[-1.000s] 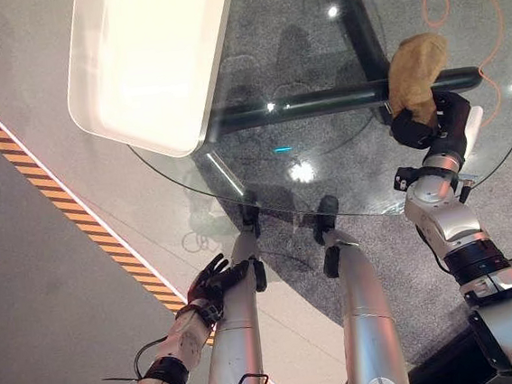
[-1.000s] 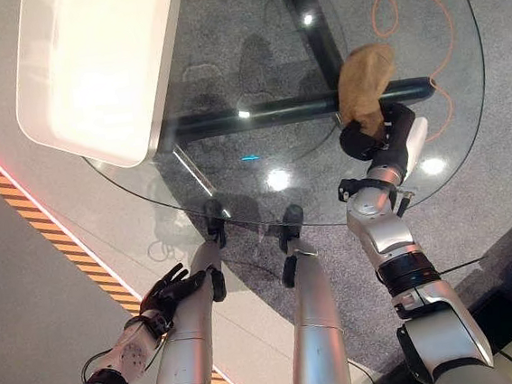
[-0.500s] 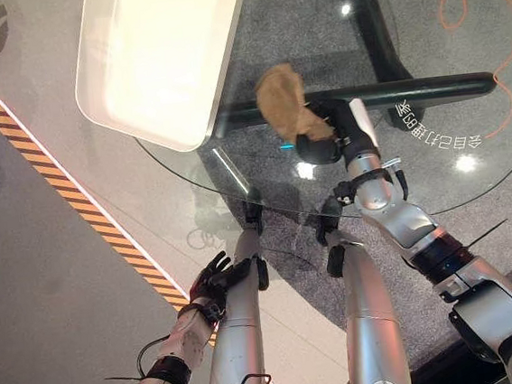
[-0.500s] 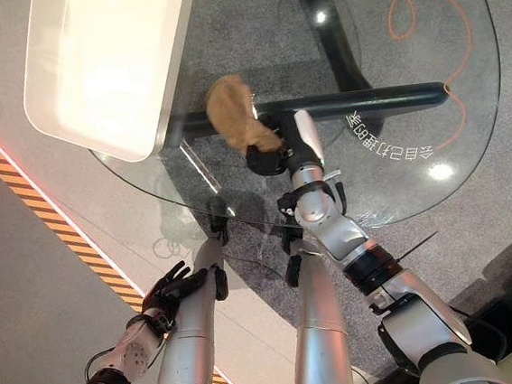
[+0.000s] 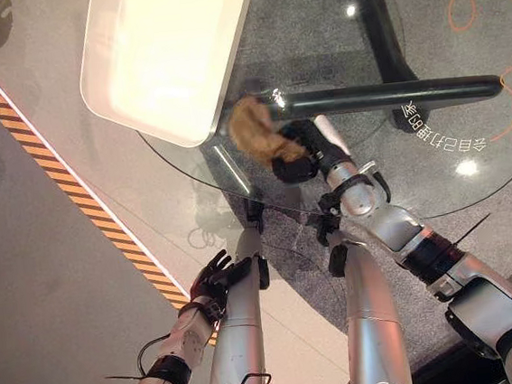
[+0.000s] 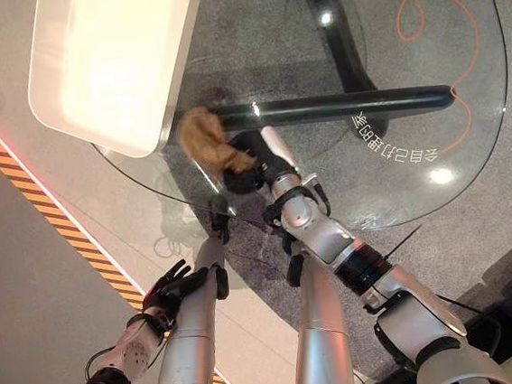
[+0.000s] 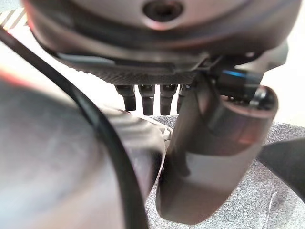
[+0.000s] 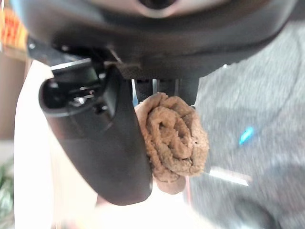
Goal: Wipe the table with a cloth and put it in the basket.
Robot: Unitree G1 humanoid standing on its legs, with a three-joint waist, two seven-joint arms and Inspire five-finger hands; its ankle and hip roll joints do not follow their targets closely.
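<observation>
One white basket [image 5: 167, 55] just beside clutched cloth [image 5: 255, 138]

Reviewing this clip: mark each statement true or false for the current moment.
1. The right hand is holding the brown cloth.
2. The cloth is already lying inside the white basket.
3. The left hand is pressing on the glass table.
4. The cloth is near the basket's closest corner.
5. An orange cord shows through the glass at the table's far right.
1. True: the right hand has its fingers and thumb closed round the brown cloth.
2. False: the cloth is outside the white basket, in the hand over the glass table.
3. False: the left hand hangs low beside the leg, off the table, fingers relaxed.
4. True.
5. True: the orange cord loops there.
</observation>
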